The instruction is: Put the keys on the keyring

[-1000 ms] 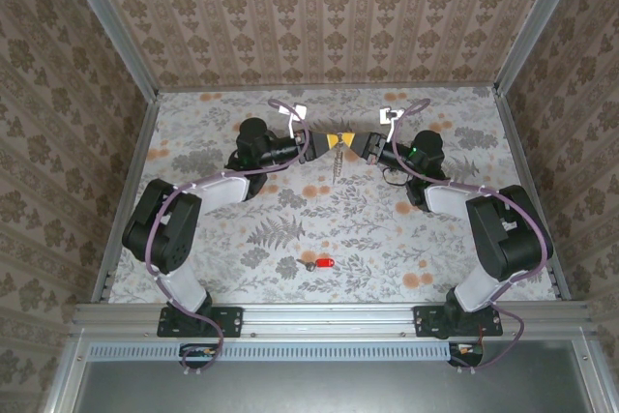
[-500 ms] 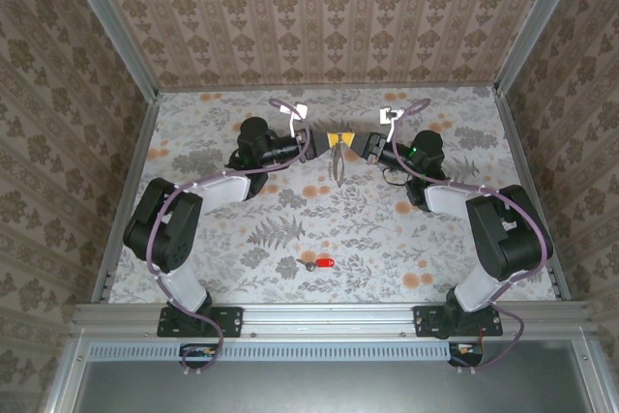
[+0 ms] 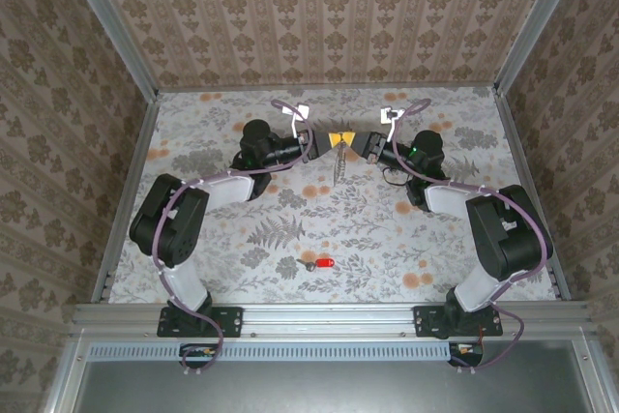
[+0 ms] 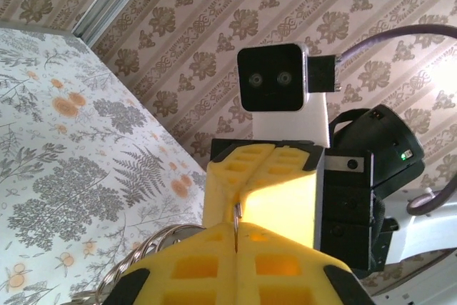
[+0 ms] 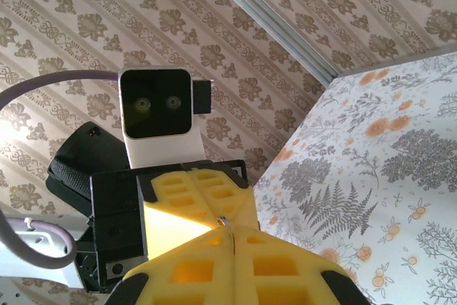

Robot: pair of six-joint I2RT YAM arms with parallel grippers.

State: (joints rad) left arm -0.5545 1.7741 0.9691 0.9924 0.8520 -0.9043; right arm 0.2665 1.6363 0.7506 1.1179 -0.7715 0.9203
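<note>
The keyring point(image 3: 337, 163), a thin grey metal loop, hangs above the far middle of the table between my two grippers. My left gripper point(image 3: 329, 140) is shut on its top edge from the left, and my right gripper point(image 3: 349, 142) is shut on it from the right, yellow fingertips almost touching. In the left wrist view my left gripper point(image 4: 235, 230) pinches a sliver of the keyring point(image 4: 153, 244), whose loops curve off to the lower left. In the right wrist view my right gripper point(image 5: 232, 232) clamps a small bit of the keyring point(image 5: 225, 221). The red-headed key point(image 3: 324, 265) lies alone on the near table.
The floral tablecloth point(image 3: 242, 220) is bounded by patterned walls at the back and sides and a metal rail point(image 3: 329, 314) at the near edge. Both arms stretch toward the far middle.
My left gripper has shifted slightly right and shut on the keyring. The right gripper has stayed shut on it, and the red key has not moved.
</note>
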